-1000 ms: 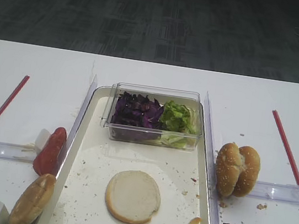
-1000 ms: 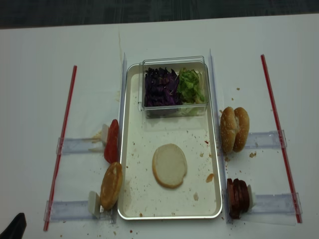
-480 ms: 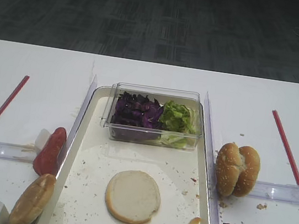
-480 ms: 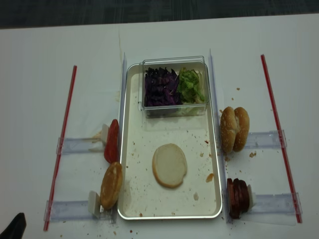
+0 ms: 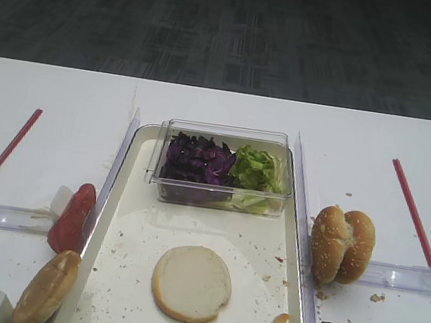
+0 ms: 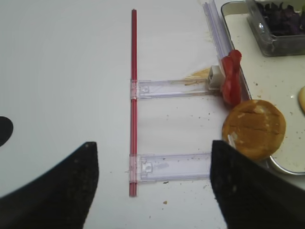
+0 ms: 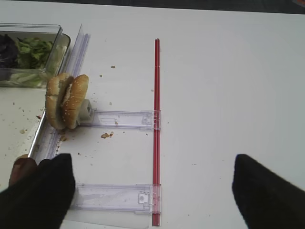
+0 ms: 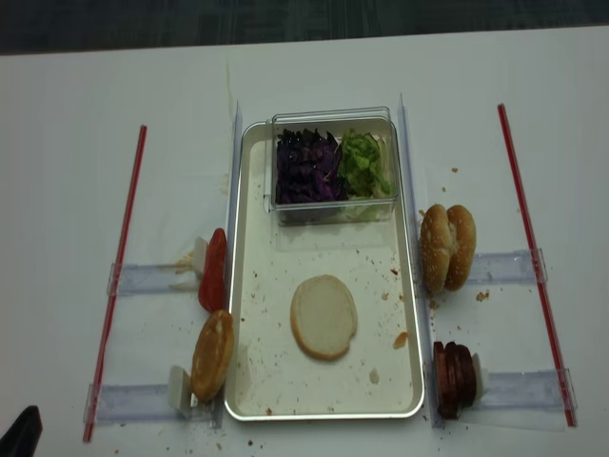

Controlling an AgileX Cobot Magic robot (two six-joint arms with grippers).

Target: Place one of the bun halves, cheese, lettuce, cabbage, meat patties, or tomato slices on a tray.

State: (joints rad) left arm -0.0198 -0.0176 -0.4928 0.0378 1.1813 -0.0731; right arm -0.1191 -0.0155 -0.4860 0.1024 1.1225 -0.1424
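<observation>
Cream-white and crumb-speckled, the long rectangular tray [image 8: 249, 286] with its raised rim lies in the middle of the white table [image 8: 67, 171], and one round plain bun half [image 8: 324, 316] sits flat on it, pale cut face up, apart from every wall. At the tray's far end stands a small clear plastic box [image 8: 333, 119] holding shredded dark purple cabbage [image 8: 306, 167] on its left side and torn light-green lettuce [image 8: 364, 164] on its right. My left claw [image 6: 155, 191] hangs well above the table left of the tray, both dark fingers [image 6: 52, 191] spread wide with nothing between them; beside it a brown-domed bun half [image 6: 254, 129] stands on edge against the tray's rim, and bright orange-red tomato slices [image 6: 231, 76] stand on edge just beyond it. My right claw [image 7: 152, 191] hovers over the table right of the tray, its fingers likewise set far apart and empty. Near it a sesame-seeded bun pair [image 7: 66, 101] stands upright, and the dark reddish-brown meat patties [image 8: 453, 379] are stacked on edge closer to me. Thin red strips [image 8: 119, 276] run along each outer side.
</observation>
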